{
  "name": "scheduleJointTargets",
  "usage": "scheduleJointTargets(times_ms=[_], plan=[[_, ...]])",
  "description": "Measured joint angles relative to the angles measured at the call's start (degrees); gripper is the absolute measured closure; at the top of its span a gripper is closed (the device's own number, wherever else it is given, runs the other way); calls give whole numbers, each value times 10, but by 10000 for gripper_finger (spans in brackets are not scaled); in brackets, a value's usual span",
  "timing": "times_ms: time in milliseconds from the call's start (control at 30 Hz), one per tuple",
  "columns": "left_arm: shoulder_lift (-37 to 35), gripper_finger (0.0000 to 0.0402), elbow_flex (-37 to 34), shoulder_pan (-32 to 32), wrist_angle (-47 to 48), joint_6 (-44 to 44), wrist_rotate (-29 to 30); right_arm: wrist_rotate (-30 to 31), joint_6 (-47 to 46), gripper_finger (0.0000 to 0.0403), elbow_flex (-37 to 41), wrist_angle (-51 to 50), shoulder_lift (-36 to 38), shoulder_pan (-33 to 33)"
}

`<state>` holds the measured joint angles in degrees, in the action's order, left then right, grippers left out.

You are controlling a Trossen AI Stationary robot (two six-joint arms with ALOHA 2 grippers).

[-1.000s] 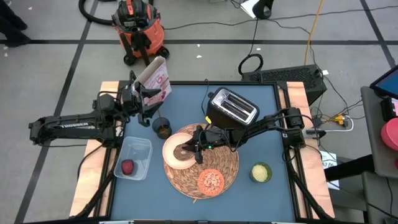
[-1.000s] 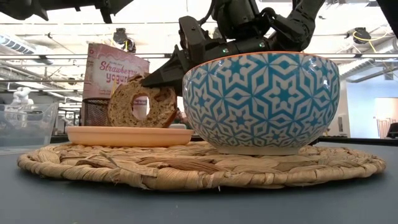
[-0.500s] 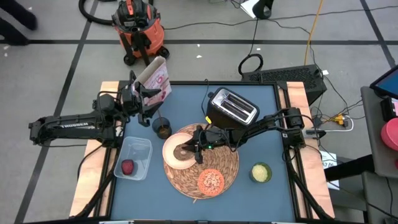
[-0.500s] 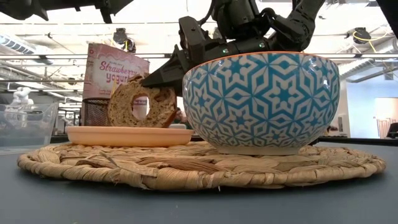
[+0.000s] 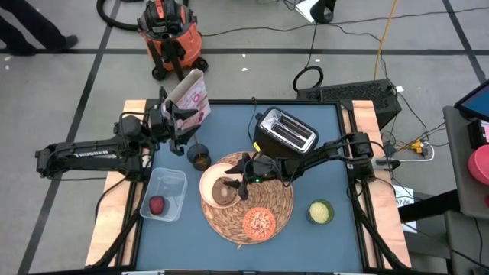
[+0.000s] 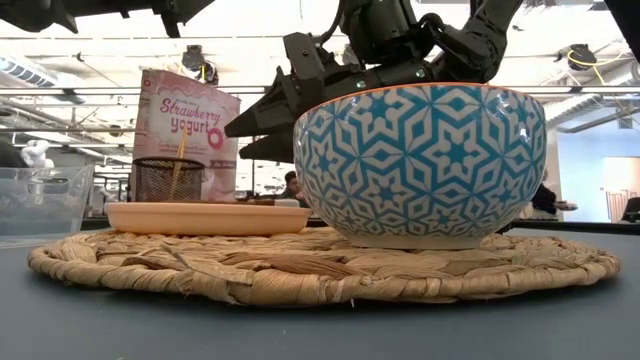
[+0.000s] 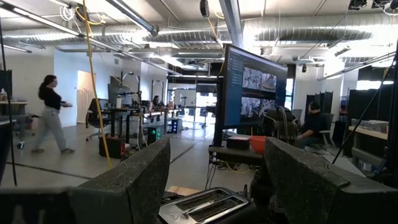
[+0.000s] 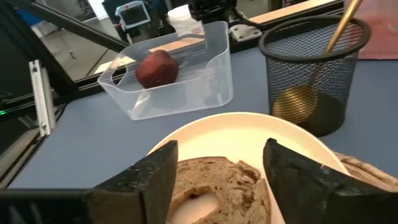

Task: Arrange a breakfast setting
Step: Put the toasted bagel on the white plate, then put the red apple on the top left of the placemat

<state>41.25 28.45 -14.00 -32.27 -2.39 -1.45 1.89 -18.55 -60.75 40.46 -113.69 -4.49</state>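
Note:
A brown bagel (image 5: 224, 191) lies flat on the cream plate (image 5: 208, 179), which rests on the round straw placemat (image 5: 279, 200). My right gripper (image 5: 239, 186) is open just above the plate. In its wrist view its fingers (image 8: 149, 177) stand on either side of the bagel (image 8: 217, 186) without touching it. The blue-patterned bowl with the orange inside (image 5: 260, 222) sits on the mat's near part. The dark mesh cup (image 5: 199, 158) holds the gold-coloured metal spoon (image 8: 339, 25). The dark-red fruit (image 5: 157, 205) lies in the clear tub (image 5: 177, 183). My left gripper (image 5: 183, 128) is open and empty beside the pink-white cereal box (image 5: 191, 95).
A black and silver toaster (image 5: 285, 136) stands at the far middle of the table, close behind my right arm. A small green-yellow cup (image 5: 320, 211) stands to the right of the mat. The blue table (image 5: 336, 153) is bare at the far right and along the near edge.
My right gripper has opened and let go of the bagel. The bagel stood upright on its edge on the plate between the fingers; it has tipped over and now lies flat on the plate. The left arm has kept still.

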Motion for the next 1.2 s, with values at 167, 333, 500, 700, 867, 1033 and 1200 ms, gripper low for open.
scheduleJointTargets(times_ms=[167, 333, 500, 700, 867, 1033, 1200], plan=[[0, 135, 0, 0, 2, -1, 0, 28, 0, 155, 0, 3, 0, 0], [0, 135, 0, 0, 9, -7, 0, 27, 1, 152, 0, 38, 0, 0], [0, 135, 0, 0, 8, -12, 0, 26, 40, 155, 0, 84, 1, 0], [0, 135, 0, 0, 8, -90, 0, 24, 69, 155, 3, 91, 28, -1], [0, 135, 0, 3, 10, -204, 0, 24, 108, 155, 12, 67, 73, -1], [0, 135, 0, 20, 12, -263, 0, 24, 134, 156, 22, 4, 123, -1], [0, 135, 1, 52, 16, -294, 4, 25, 169, 156, 25, -84, 175, -1]])
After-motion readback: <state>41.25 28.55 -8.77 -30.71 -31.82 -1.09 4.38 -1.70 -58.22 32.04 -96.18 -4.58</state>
